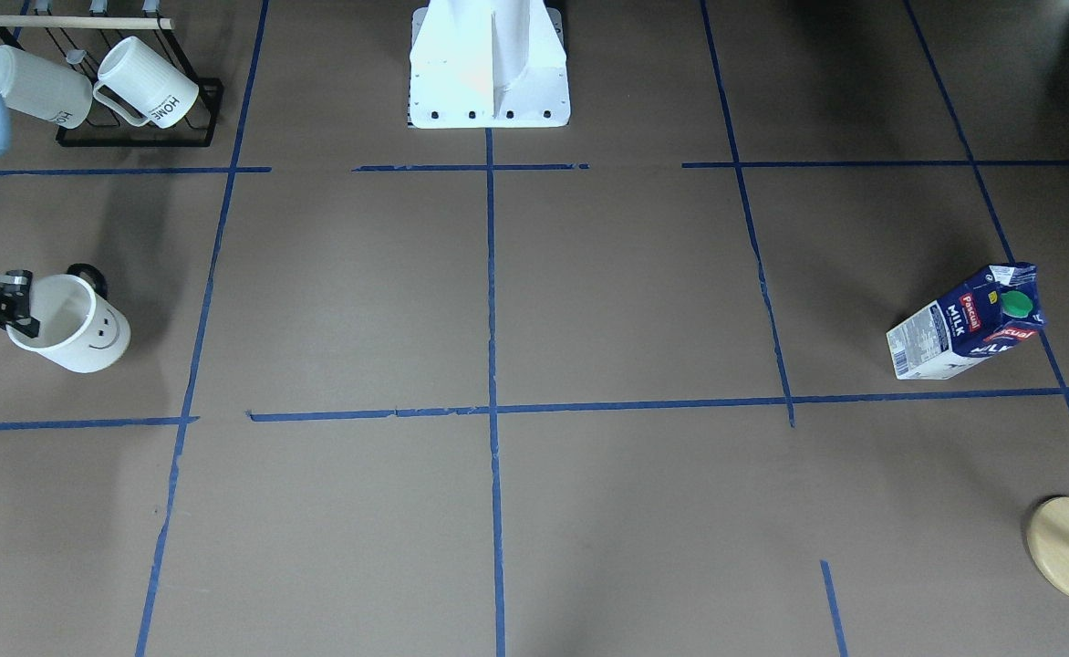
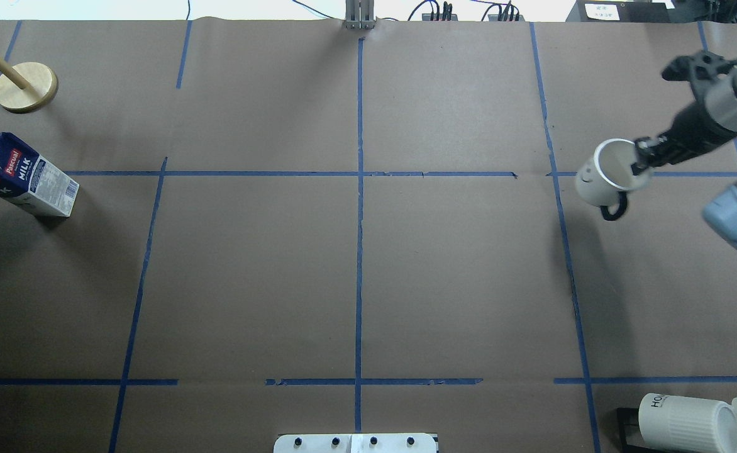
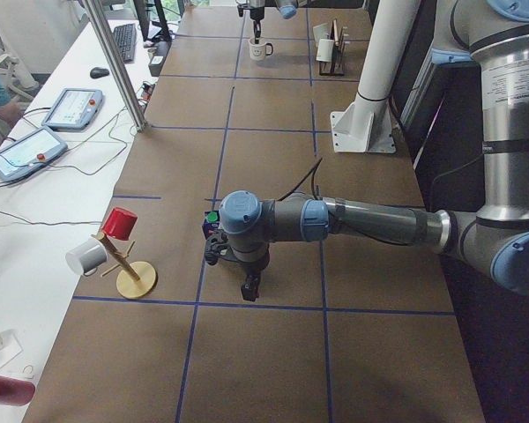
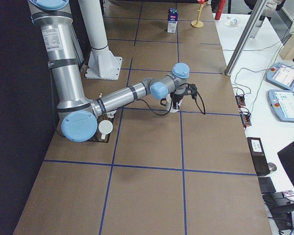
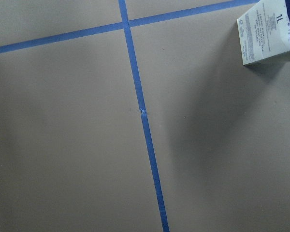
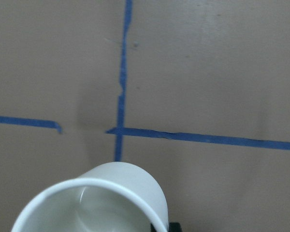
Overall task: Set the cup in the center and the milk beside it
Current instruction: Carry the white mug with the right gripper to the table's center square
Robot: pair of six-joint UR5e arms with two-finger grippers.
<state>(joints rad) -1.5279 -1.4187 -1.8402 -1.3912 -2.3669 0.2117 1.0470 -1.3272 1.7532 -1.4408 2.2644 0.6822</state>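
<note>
Now pinching the upright cup (image 2: 607, 173) by its rim with the right fingers (image 2: 639, 162), one inside, well apart from the center (image 2: 359, 174); calling for slow travel, staying level until release, room left for the milk (image 2: 22, 176).

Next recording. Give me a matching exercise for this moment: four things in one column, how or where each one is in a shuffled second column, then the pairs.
Things:
1. cup
2. milk
3. ribbed HOME mugs
4. wooden stand

States:
A. resting tipped on a black rack
B. standing upright, green cap on top
C. round flat base with a dowel rising from it
D. rim pinched by the right gripper

Pairs: 1-D, 2-B, 3-A, 4-C
</note>
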